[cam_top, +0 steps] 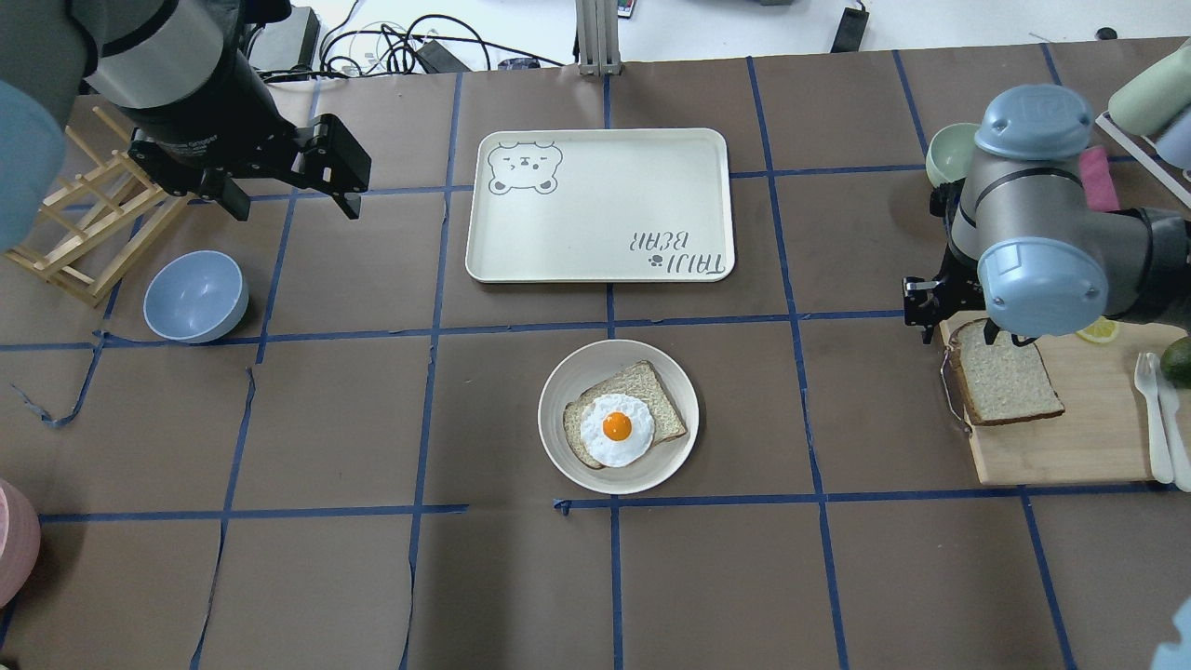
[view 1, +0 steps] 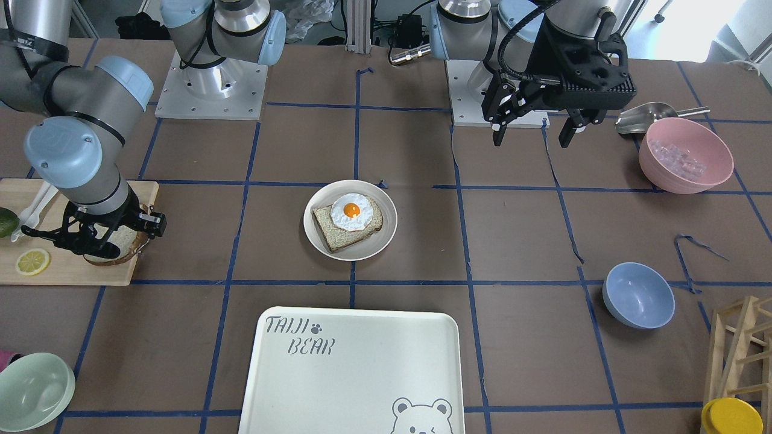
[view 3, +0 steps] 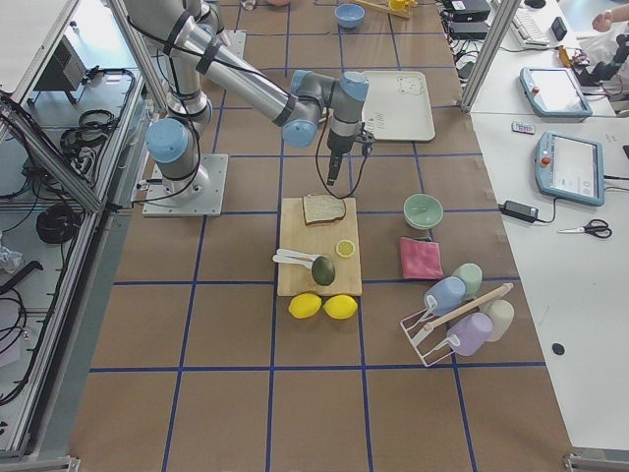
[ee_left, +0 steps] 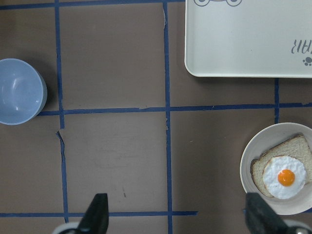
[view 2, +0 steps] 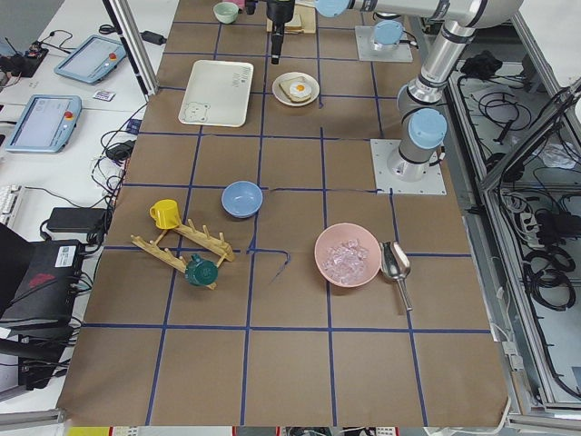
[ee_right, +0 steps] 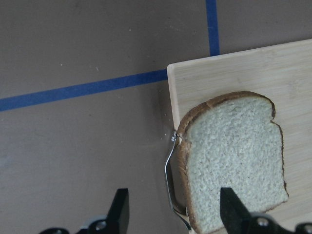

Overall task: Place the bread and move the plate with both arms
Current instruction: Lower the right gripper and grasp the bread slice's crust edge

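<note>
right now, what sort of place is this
Likely a robotics lab staged as a kitchen: left arm and right arm bolted to a table gridded with blue tape, operator tablets beside it, plus props like the plate of egg toast.

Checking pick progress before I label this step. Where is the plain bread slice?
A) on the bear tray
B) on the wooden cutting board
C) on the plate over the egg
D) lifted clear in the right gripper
B: the bread lies flat on the cutting board, with the right gripper open over its edge.
</note>
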